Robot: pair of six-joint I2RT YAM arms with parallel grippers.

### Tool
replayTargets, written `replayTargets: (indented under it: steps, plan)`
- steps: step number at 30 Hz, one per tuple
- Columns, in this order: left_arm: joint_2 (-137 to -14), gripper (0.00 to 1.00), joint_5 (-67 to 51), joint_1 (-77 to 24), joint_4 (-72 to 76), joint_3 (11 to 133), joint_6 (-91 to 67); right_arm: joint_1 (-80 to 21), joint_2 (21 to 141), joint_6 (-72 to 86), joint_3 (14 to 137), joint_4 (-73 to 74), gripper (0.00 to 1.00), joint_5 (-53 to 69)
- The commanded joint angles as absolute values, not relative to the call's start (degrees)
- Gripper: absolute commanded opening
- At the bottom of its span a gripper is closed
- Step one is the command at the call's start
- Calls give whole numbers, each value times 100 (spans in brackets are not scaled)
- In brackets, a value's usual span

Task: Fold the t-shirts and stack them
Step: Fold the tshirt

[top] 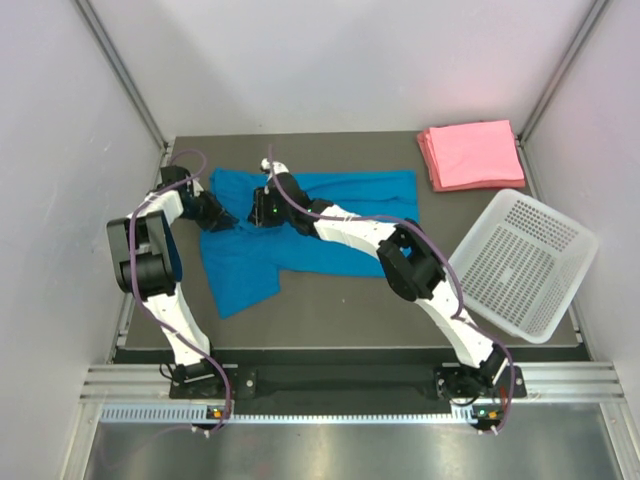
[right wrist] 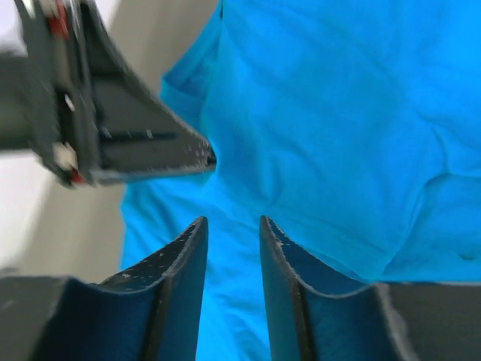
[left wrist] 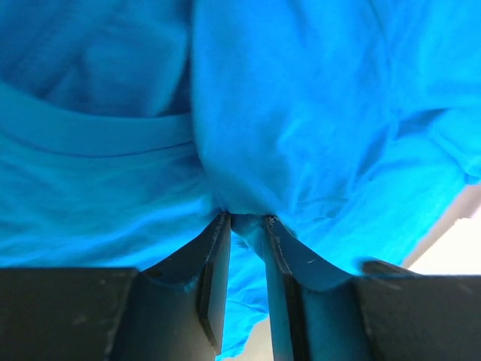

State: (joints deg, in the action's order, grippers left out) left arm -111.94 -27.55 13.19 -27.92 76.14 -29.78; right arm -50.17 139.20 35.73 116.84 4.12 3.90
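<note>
The blue t-shirt (top: 320,225) lies spread and rumpled on the dark table, left of centre. My left gripper (top: 228,220) is at the shirt's left part and is closing on a pinch of blue cloth (left wrist: 246,219). My right gripper (top: 252,215) is right beside it over the shirt. Its fingers (right wrist: 233,222) stand a little apart with only flat blue cloth (right wrist: 338,128) behind them. The left gripper's fingertip (right wrist: 188,154) shows just ahead of them. The folded pink t-shirts (top: 470,153) are stacked at the back right corner.
A white perforated basket (top: 520,262) hangs tilted over the table's right edge. Grey walls close in the table's left, back and right. Bare table (top: 330,310) lies in front of the shirt.
</note>
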Motion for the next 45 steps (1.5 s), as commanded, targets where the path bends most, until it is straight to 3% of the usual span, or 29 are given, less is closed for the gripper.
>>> replayTargets:
  steps: [1, 7, 15, 18, 20, 30, 45]
  plan:
    - [-11294, 29, -3278, 1310, -2479, 7849, -3120, -5361, 14089, 2473, 11997, 396, 35, 35]
    - [-11355, 26, -3471, 1310, -2522, 7901, -3261, -5563, 14203, 1758, 11962, 176, 40, -378]
    - [-11391, 25, -3244, 1318, -3058, 8051, -3156, -5599, 14308, 1951, 12041, -62, 39, -632]
    - [-11364, 15, -2857, 1310, -3207, 8068, -3050, -5590, 14344, 2030, 12146, 122, 38, -781]
    - [-11338, 0, -2673, 1318, -3278, 8095, -3050, -5581, 14283, 2100, 12077, 149, 37, -809]
    - [-11154, 0, -1926, 1292, -3998, 8174, -3339, -5537, 13861, 2259, 11514, 88, 36, -887]
    - [-10257, 0, -1012, 1722, -3822, 7383, -4816, -5397, 12613, 2496, 9783, -483, 36, -606]
